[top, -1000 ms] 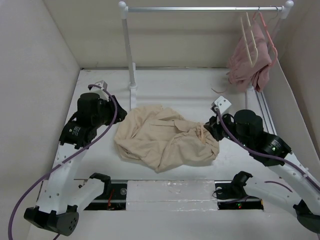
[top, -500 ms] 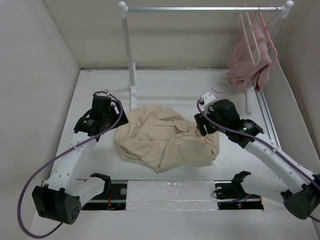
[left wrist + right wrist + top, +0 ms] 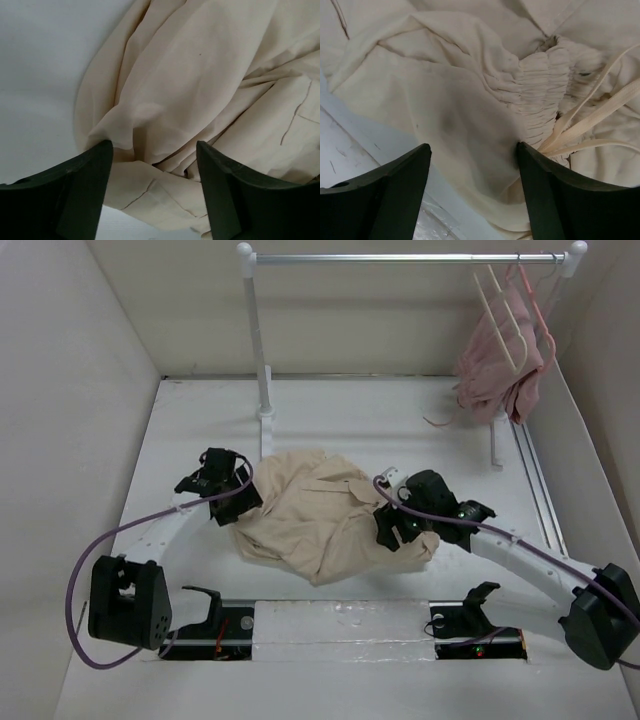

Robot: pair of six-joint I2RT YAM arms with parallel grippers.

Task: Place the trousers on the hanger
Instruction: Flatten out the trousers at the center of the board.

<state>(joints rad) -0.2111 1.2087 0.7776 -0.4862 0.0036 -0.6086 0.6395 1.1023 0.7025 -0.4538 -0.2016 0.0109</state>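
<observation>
- The tan trousers [image 3: 325,520] lie in a crumpled heap on the white table [image 3: 380,420].
- The left gripper [image 3: 155,150] is spread wide over a fold at the heap's left edge.
- The right gripper [image 3: 474,150] is spread wide too, on the heap's right side.
- Only its camera shows the bunched waistband [image 3: 545,85] and flat strings [image 3: 592,114].
- Only the top view shows the cream hanger [image 3: 502,315], up on the rail [image 3: 400,257] by a pink garment [image 3: 495,375].
</observation>
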